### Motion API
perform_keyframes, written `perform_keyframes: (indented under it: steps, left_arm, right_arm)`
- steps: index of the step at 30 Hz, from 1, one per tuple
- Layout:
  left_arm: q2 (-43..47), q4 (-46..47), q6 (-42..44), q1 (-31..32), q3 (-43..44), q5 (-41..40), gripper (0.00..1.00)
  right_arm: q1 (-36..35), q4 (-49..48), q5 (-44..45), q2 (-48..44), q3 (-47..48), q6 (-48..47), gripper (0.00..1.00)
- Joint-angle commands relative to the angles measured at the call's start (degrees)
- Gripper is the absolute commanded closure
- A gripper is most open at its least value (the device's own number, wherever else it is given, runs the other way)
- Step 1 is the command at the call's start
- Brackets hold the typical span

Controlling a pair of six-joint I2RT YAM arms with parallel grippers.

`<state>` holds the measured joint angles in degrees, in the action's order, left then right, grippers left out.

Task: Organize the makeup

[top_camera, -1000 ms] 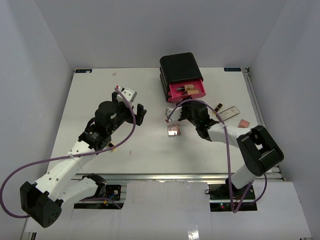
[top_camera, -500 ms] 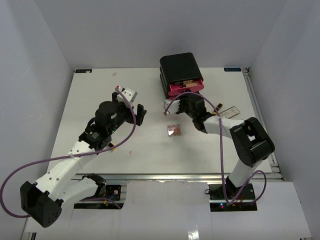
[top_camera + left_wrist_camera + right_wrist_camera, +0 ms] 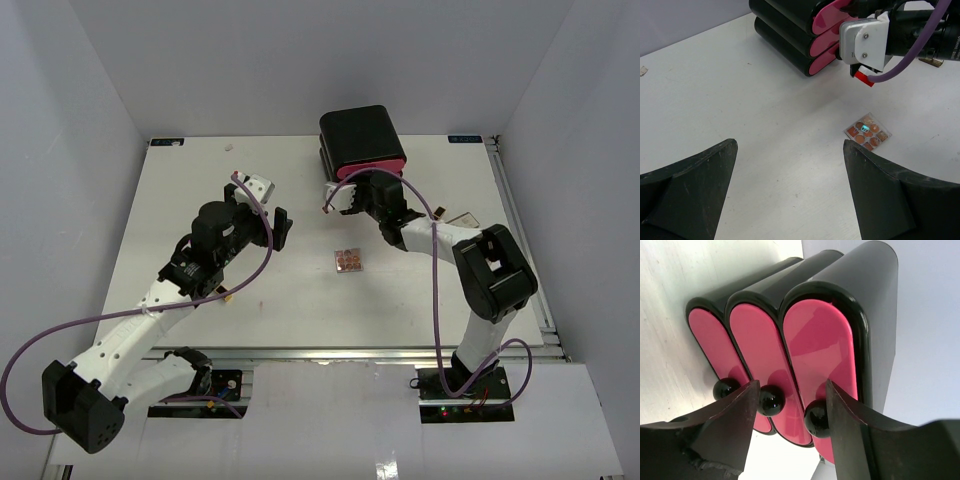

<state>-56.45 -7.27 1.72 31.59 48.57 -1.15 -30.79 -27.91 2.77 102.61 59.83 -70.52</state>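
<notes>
Drawer box (image 3: 360, 135) blocks right hand (image 3: 368, 185) ahead, bare table (image 3: 290, 300) all around palette (image 3: 347, 260)

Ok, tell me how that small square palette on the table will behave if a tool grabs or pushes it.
The palette lies flat on the table, so its thin edges probably give little to pinch. It looks rigid and likely light, so a push may skid it across the smooth top. Its round pans may be pressed powder, possibly fragile.

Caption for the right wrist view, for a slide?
Right gripper, open, faces the three pink drawer fronts of the black box.
</notes>
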Motion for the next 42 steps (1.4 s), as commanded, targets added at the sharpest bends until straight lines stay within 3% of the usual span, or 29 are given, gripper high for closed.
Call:
perform_keyframes:
  steps: [1,5,9,19,26,33,42]
  left_arm:
    - [0.3,1.1,0.3,-0.4,-0.2,-0.3,0.02]
    - [0.3,1.1,0.2,-0.4,-0.2,0.1,0.02]
    - [0.4,1.1,0.0,-0.4,-0.2,0.6,0.02]
    - [0.6,1.2,0.0,-0.4,-0.1,0.8,0.02]
    - [0.5,1.1,-0.2,-0.4,-0.1,1.1,0.02]
    - [0.5,1.1,-0.2,-0.4,-0.1,1.1,0.02]
    - [0.4,1.0,-0.5,-0.4,0.0,3.4,0.02]
  right_arm:
    - [1.5,6.1,-4.8,-1.2,4.7,8.6,0.36]
    - [5.0,15.1,-17.4,-4.9,8.4,17.2,0.33]
    - [7.9,23.6,-31.2,-8.7,9.0,19.7,0.33]
    - [12.3,27.5,-44.3,-13.7,7.1,23.4,0.34]
    - [13.3,29.8,-42.9,-11.4,9.7,21.3,0.43]
    - [13.7,34.8,-41.4,-7.1,13.2,14.4,0.73]
    - [14.8,34.3,-36.2,-3.1,14.2,10.4,0.81]
